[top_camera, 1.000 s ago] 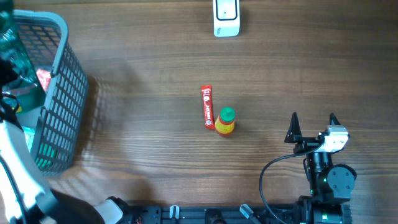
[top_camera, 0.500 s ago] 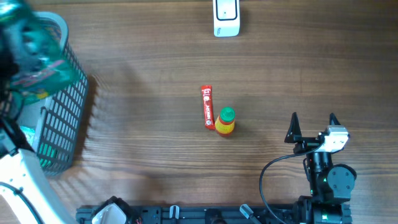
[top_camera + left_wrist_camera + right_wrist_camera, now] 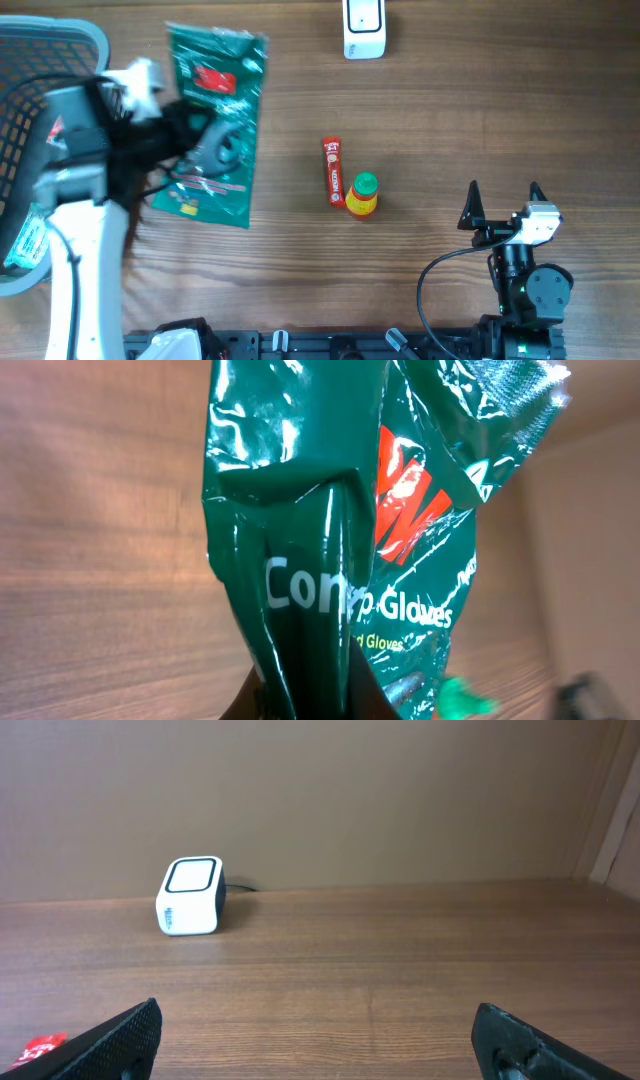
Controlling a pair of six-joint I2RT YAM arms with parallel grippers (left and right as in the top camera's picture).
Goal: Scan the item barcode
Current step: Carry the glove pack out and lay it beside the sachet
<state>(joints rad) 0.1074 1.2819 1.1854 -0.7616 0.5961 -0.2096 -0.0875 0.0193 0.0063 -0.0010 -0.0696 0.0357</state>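
**Green glove packet pinched in the left gripper, right one sitting wide open**

Overhead view first: the glove packet (image 3: pixel 212 120) is a flat, glossy dark-green plastic bag with a red logo near its top end and a pale label strip near the bottom. It's long and a bit tilted, and sits over the table (image 3: pixel 450 110) between the grey basket (image 3: pixel 70 35) on the left and the red stick pack (image 3: pixel 333 172) in the middle. The white scanner (image 3: pixel 364 28) is up at the far edge, off to the packet's right. The left gripper (image 3: pixel 208 140) comes in from the basket side and is clamped on the packet around its middle. Can't tell if the bag touches the wood. The right gripper (image 3: pixel 502 200) is well away at the near right, jaws spread, nothing in them, with a yellow bottle (image 3: pixel 363 195) between it and the stick pack.

Left wrist view: the packet (image 3: pixel 330 560) fills the frame, all crinkles and glare, with white "Gloves" lettering and the red logo. The plastic bunches into a fold running down into the closed fingers (image 3: pixel 375 705) at the bottom edge.

Right wrist view: both fingers (image 3: pixel 125 1032) stand far apart, with the scanner (image 3: pixel 190 896) well ahead on the table
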